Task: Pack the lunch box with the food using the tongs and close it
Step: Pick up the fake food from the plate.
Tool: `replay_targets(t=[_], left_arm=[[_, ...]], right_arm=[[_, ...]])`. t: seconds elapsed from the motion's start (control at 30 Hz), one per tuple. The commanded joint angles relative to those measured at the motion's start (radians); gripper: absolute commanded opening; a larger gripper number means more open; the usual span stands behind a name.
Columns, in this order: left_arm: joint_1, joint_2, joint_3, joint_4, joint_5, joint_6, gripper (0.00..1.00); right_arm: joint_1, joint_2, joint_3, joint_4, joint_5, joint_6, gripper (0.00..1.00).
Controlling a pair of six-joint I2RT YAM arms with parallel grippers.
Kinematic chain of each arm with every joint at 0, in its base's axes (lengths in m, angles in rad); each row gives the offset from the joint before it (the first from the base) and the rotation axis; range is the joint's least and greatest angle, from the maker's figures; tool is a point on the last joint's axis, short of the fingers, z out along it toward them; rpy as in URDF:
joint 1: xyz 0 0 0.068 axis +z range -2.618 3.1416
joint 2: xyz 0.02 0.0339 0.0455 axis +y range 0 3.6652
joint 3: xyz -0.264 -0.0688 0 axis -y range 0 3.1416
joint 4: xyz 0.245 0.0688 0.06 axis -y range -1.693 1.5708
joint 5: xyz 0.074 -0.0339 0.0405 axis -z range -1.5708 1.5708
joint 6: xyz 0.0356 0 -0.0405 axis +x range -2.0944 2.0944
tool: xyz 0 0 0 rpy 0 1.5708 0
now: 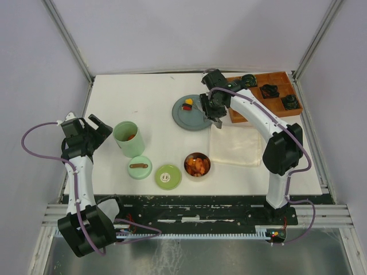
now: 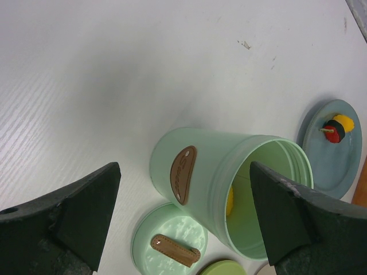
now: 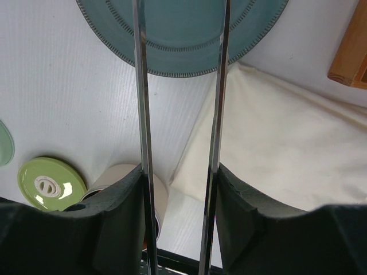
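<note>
The mint-green canister [image 1: 128, 138] of the lunch box stands uncovered at the left, and a yellow piece of food [image 2: 230, 200] shows inside it. Its flat lid [image 1: 139, 167] with the brown handle lies in front of it. My left gripper [image 1: 94, 129] hangs open just left of the canister, apart from it. The steel bowl [image 1: 197, 164] holds orange food, with its lime-green lid [image 1: 168, 176] lying beside it. A yellow, black and red piece [image 1: 187, 105] sits on the grey-blue plate [image 1: 192, 114]. My right gripper [image 3: 179, 189] holds the tongs [image 3: 141, 103], whose two arms stand parallel and reach over the plate.
A folded cream cloth [image 1: 236, 144] lies right of the plate, under the right arm. The compartmented wooden tray [image 1: 269, 103] with dark objects stands at the back right. White walls enclose the table on three sides.
</note>
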Motion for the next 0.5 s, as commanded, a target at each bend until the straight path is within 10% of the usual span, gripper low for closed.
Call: replay_targets(t=[0.0,0.47], left_arm=[[0.003,-0.001,-0.001,0.039,0.023,-0.024,1.00],[0.003,0.004,0.000,0.042,0.028,-0.024,1.00]], right_arm=[[0.001,0.005,0.011,0.065,-0.055,-0.001,0.53],[0.002,0.137,0.106,0.064,-0.079,0.018,0.53]])
